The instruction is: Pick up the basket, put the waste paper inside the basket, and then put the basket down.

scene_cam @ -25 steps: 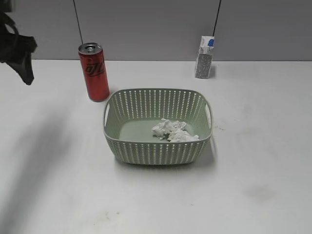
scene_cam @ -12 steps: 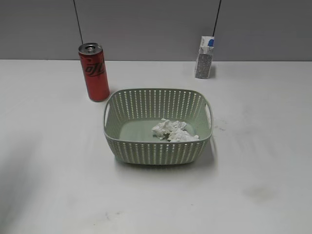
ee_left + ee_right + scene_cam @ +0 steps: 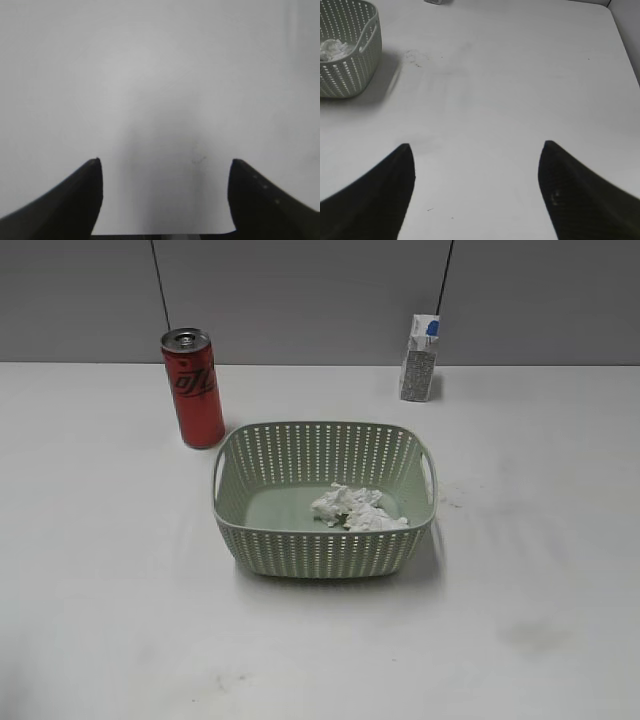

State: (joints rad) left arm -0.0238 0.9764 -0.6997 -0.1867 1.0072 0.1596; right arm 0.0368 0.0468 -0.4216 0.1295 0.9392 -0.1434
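Paper [image 3: 356, 508] lies inside the basket [image 3: 322, 545], near its front right corner, as one white crumpled heap; I cannot count the separate wads from these views. The basket stands flat on the table [image 3: 520, 590], about in the middle, with its own shadow close under it, so it seems set down and not held. No loose paper is seen on the table around it.

Behind the basket on the left stands a red can [image 3: 194, 388], upright and just beside the rim but apart from it. A small carton [image 3: 419, 357] stands farther back on the right, well apart from the basket.

Neither arm appears in the exterior view. In its wrist view the left gripper [image 3: 165, 167] hangs over bare table, its jaws wide apart and holding nothing. The right gripper [image 3: 477, 150] is the same, jaws spread and empty, and the basket shows far off in the top left corner of that view with the paper inside it, so this gripper is well to the right of it.

My judgement is that the task is finished or nearly so: the paper is in, the basket is down, both grippers are free and away. Nothing seems left, except perhaps that the arms go to rest.
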